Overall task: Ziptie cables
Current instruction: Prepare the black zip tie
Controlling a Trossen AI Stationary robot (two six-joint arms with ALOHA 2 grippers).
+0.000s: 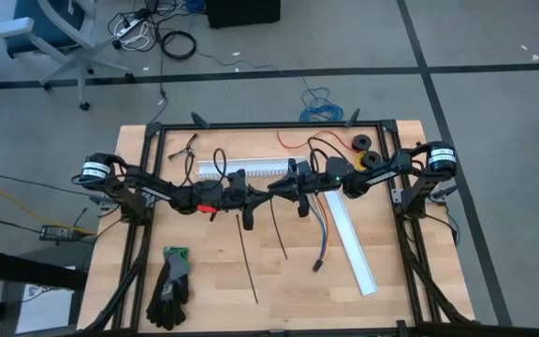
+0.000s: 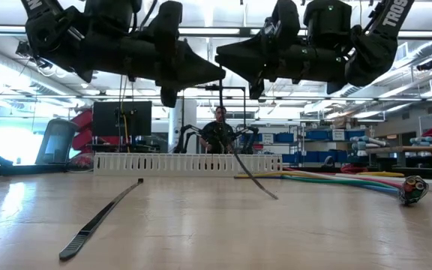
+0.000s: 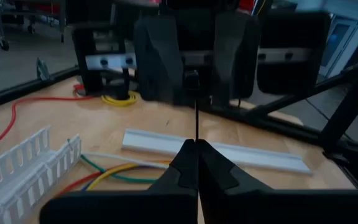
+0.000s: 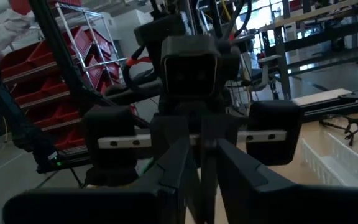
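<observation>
Left pincer [image 3: 197,163] clamped on zip tie [image 3: 196,121]; right pincer [image 4: 205,163] seemingly parted.

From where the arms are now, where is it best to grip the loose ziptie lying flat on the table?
Probably the loose ziptie near its middle, from straight above, pincer across its width: it lies flat, thin and straight, with bare wood on both sides, apart from the gloves and cables.

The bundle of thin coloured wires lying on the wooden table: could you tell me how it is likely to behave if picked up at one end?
The bundle of thin coloured wires would probably droop: its strands already curve and spread loosely in the overhead view. It looks light. The small dark connector at its end may dangle or swing.
</observation>
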